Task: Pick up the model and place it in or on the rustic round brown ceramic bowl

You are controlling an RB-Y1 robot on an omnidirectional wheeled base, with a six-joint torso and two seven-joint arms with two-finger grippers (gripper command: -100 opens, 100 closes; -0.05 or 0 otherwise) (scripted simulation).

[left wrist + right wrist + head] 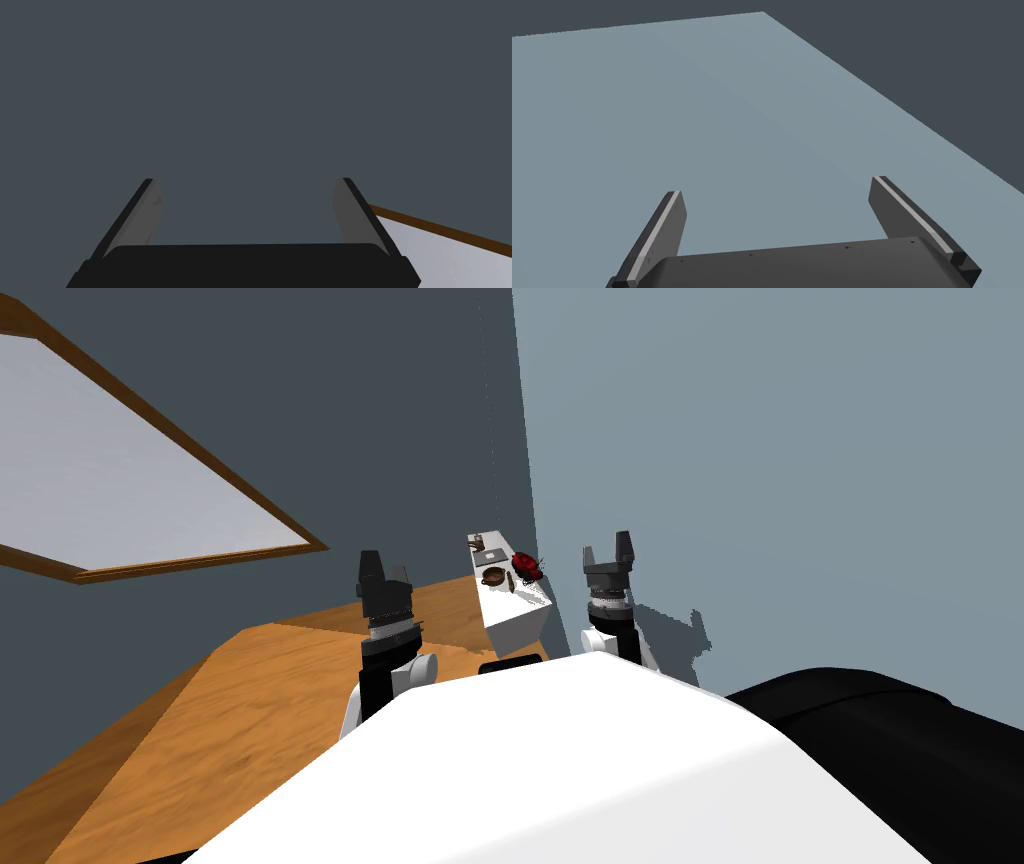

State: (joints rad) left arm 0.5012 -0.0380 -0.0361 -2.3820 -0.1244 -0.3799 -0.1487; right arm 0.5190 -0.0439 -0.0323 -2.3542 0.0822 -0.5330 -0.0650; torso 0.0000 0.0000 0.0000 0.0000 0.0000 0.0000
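A red and black model [527, 565] lies on a white table [520, 623] in the room's corner, far ahead in the head view. A small brown round bowl [493, 576] sits on the same top, just left of the model. My left gripper [371, 563] is raised well short of the table, to its left, and its fingers [150, 210] stand open with nothing between them. My right gripper [610, 550] is raised to the right of the table, open too, its fingers [671, 225] empty.
More small items lie on the table: a flat grey square [490, 555], a dark stick [510, 582] beside the bowl, a small brown object [477, 543] at the far end. Wooden floor [250, 708] stretches ahead. Walls meet behind the table. A wood-framed panel [110, 478] hangs at left.
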